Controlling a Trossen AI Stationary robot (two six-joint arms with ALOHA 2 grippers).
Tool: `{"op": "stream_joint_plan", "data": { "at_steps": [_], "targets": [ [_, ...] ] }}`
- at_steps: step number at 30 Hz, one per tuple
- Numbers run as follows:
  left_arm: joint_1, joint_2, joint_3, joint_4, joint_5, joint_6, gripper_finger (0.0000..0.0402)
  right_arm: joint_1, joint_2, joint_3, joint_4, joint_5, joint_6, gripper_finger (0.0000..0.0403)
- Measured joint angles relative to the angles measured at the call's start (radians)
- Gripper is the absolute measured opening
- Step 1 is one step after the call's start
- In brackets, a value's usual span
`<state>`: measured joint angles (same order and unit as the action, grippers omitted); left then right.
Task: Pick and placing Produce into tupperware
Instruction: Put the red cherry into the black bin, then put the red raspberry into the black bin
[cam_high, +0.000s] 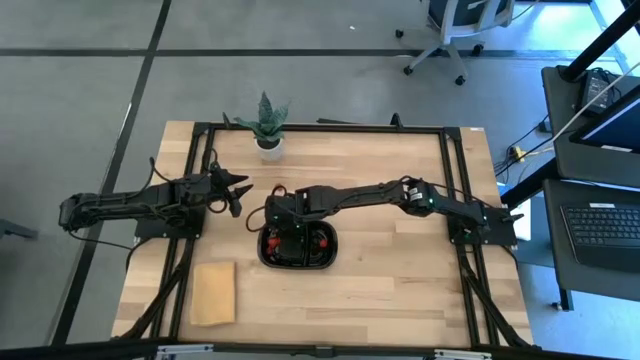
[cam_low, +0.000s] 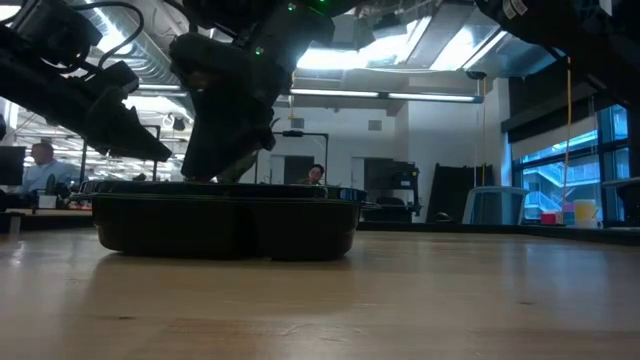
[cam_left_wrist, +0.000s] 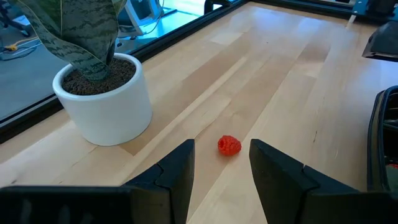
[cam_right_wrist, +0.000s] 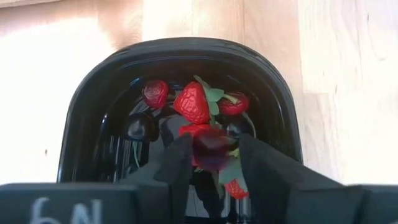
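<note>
Pale wood table (cam_high: 400, 290), grey floor, black tupperware (cam_high: 330, 243)

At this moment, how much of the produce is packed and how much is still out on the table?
Done: several strawberries and dark berries already lie in the black tray. In hand: the right gripper hangs over that tray with a dark red piece between its fingers; whether it is gripped or being let go is unclear. Left: one raspberry sits on the table ahead of the open left gripper, near the potted plant.

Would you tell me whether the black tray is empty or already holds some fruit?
Holds some: the tray has strawberries and dark pieces inside.
</note>
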<state>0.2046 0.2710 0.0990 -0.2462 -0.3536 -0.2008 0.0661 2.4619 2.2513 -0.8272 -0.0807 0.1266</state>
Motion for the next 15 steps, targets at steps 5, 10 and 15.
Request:
{"op": "stream_joint_plan", "data": {
  "at_steps": [5, 10, 15],
  "targets": [
    [0.0, 0.0, 0.0, 0.0, 0.0, 0.0, 0.0147, 0.0, 0.0, 0.0, 0.0, 0.0, 0.021, 0.0171],
    [0.0, 0.0, 0.0, 0.0, 0.0, 0.0, 0.0147, -0.004, -0.002, 0.0, -0.008, 0.001, 0.021, 0.0185],
    [0.0, 0.0, 0.0, 0.0, 0.0, -0.001, 0.0147, -0.039, -0.054, 0.0, -0.071, 0.006, -0.006, 0.0187]
  ]
}}
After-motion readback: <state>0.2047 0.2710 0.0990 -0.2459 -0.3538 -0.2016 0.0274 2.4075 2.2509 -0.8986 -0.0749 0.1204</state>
